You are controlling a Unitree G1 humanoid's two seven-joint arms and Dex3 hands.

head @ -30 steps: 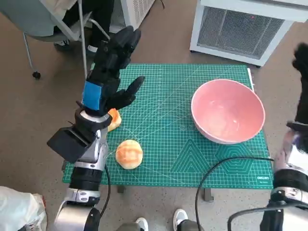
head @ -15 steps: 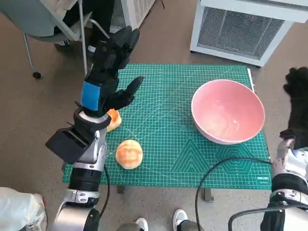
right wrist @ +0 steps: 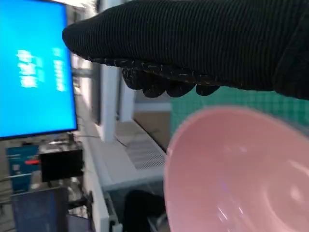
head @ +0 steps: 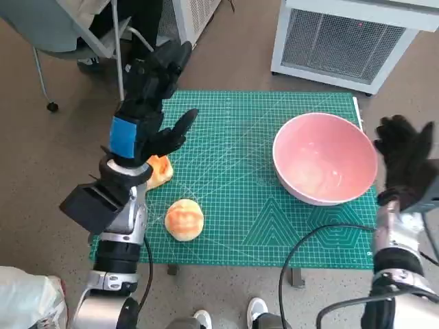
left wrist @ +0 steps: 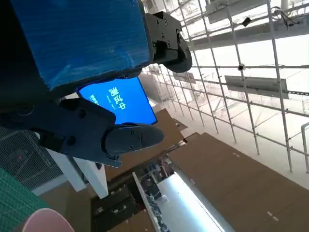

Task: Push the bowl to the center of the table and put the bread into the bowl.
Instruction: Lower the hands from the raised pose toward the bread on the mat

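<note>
A large pink bowl (head: 325, 158) stands on the right part of the green cutting mat (head: 233, 205); its rim also shows in the right wrist view (right wrist: 231, 174) and a sliver in the left wrist view (left wrist: 46, 222). A round bread roll (head: 184, 218) lies near the mat's front left. A second orange piece of bread (head: 159, 170) lies at the left edge, partly hidden by my left arm. My left hand (head: 149, 92) is raised above the mat's left side, fingers spread, holding nothing. My right hand (head: 405, 159) hovers just right of the bowl, fingers apart and empty.
A white ventilated unit (head: 353, 38) stands behind the table. A chair (head: 68, 34) and a person's legs are at the back left. Shoes (head: 257, 312) show below the table's front edge. A black cable (head: 309, 247) loops over the front right corner.
My right hand has come down and leftward from the picture's right edge to beside the bowl's right rim. My left hand shifted slightly left. Bowl and bread have not moved.
</note>
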